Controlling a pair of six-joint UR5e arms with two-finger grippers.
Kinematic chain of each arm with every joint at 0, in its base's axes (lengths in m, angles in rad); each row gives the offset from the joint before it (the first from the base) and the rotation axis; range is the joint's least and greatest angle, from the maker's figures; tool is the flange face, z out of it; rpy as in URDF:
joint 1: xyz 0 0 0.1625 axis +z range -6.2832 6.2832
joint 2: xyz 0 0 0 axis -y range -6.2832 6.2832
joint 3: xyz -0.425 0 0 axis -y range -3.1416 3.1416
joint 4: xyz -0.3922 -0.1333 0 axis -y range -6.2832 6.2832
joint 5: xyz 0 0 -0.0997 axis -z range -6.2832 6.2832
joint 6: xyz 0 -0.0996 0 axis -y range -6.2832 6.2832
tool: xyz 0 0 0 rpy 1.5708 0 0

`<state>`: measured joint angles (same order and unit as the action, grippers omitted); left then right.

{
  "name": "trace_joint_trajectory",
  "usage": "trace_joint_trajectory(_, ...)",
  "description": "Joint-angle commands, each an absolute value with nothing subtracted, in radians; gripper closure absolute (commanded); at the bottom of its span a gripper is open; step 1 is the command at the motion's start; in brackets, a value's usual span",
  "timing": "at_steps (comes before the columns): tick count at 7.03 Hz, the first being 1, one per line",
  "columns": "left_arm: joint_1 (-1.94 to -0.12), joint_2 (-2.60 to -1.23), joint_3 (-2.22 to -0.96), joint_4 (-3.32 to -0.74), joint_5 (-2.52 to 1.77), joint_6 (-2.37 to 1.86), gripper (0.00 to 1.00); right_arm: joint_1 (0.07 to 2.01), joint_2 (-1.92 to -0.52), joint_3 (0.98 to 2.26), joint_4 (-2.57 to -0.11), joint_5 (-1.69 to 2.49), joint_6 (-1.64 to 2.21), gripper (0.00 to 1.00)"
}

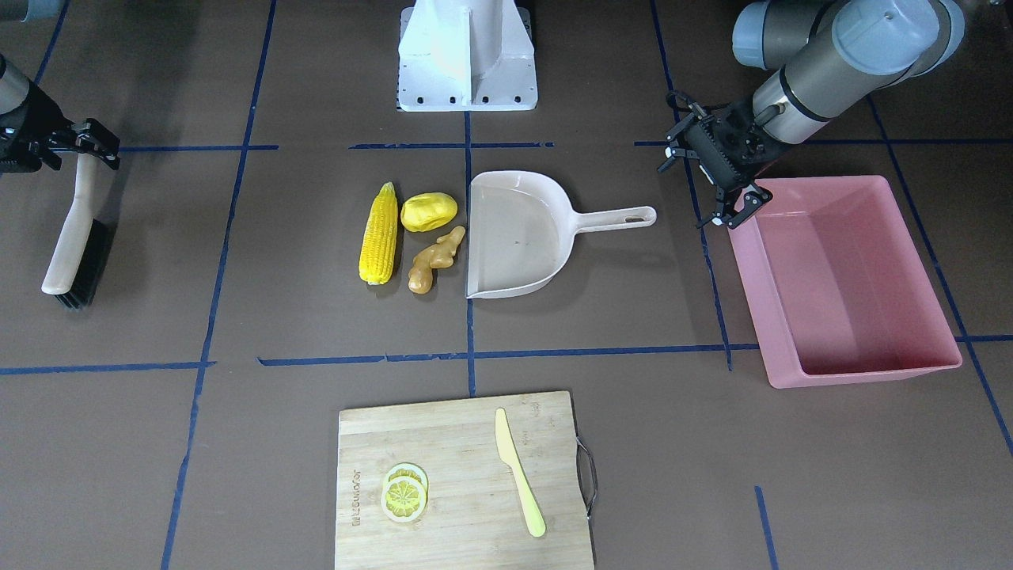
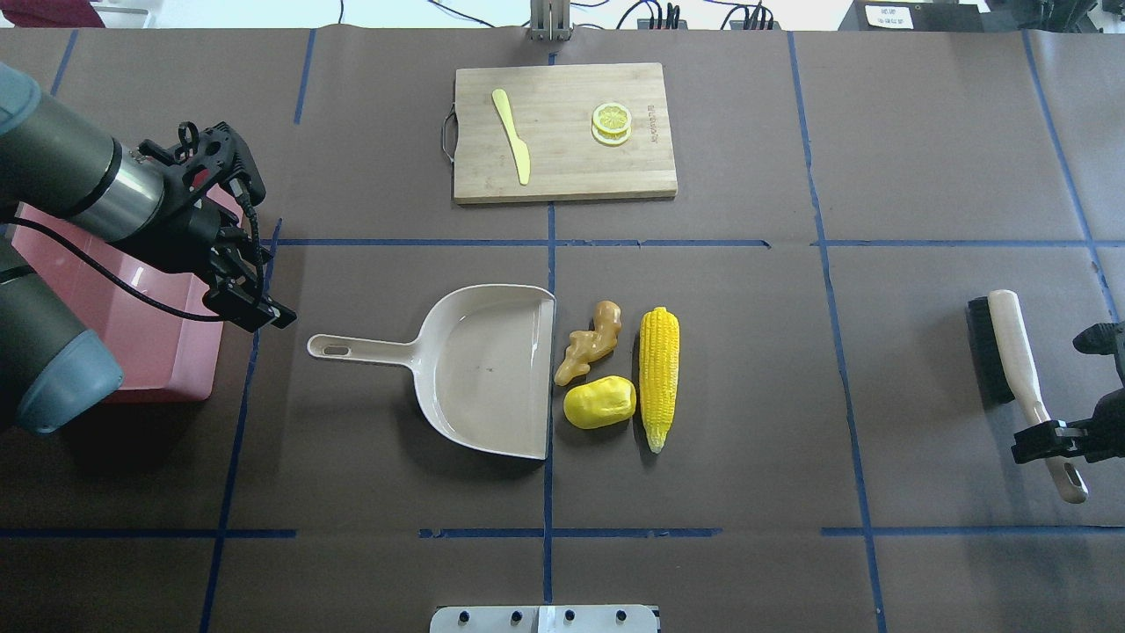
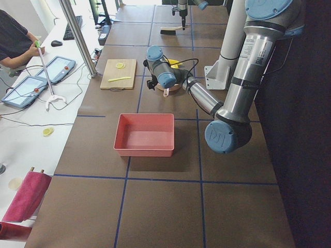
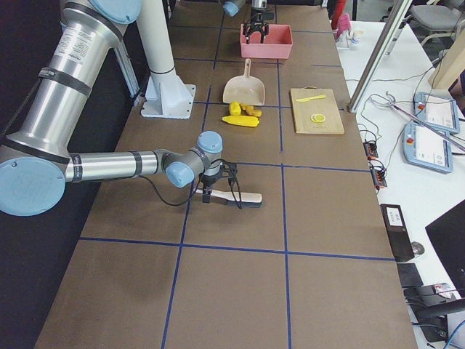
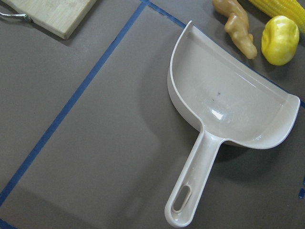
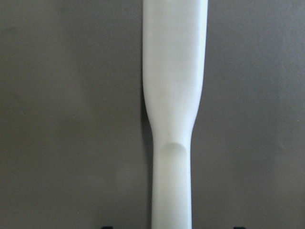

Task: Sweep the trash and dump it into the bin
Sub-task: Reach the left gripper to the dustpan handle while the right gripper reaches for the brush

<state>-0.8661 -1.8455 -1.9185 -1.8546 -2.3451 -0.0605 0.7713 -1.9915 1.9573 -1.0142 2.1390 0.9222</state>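
Note:
The trash lies in a cluster at mid-table: a corn cob point(image 1: 380, 233), a rounded yellow lump point(image 1: 429, 211) and a ginger root point(image 1: 435, 257), right beside the open mouth of a beige dustpan point(image 1: 514, 237). The pink bin point(image 1: 748, 277) stands past the dustpan's handle, with nothing in it. My left gripper point(image 2: 264, 251) hovers open over the bin's edge nearest that handle. It holds nothing. At the table's other end, my right gripper point(image 2: 1059, 435) is open and straddles the handle of a white brush point(image 2: 1011, 352) lying flat. In the right wrist view its fingers stand clear of the handle.
A wooden cutting board point(image 2: 562, 176) on the far side carries a pale yellow knife point(image 2: 511, 136) and lemon slices point(image 2: 612, 121). The robot's white base point(image 1: 467, 55) sits on the near side. Blue tape lines cross the brown table.

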Motion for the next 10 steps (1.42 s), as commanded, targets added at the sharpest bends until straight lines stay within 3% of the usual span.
trace_joint_trajectory(1, -0.839, -1.853, -1.917, -1.855, -2.309, -0.067, 0.00, 0.755, -1.990, 1.947, -1.008, 2.132, 0.949, 0.63)
trace_joint_trajectory(2, -0.815, -1.856, -1.917, -1.855, -2.266, -0.069, 0.00, 0.755, -1.993, 1.947, -0.987, 2.129, 0.969, 0.96)
trace_joint_trajectory(5, -0.760, -1.882, -1.895, -1.853, -2.261, -0.055, 0.00, 0.717, -1.988, 1.995, -0.948, 2.131, 0.960, 1.00)
trace_joint_trajectory(10, -0.744, -1.995, -1.712, -1.855, -2.263, 0.253, 0.01, 0.672, -1.917, 2.065, -0.957, 2.122, 0.962, 1.00)
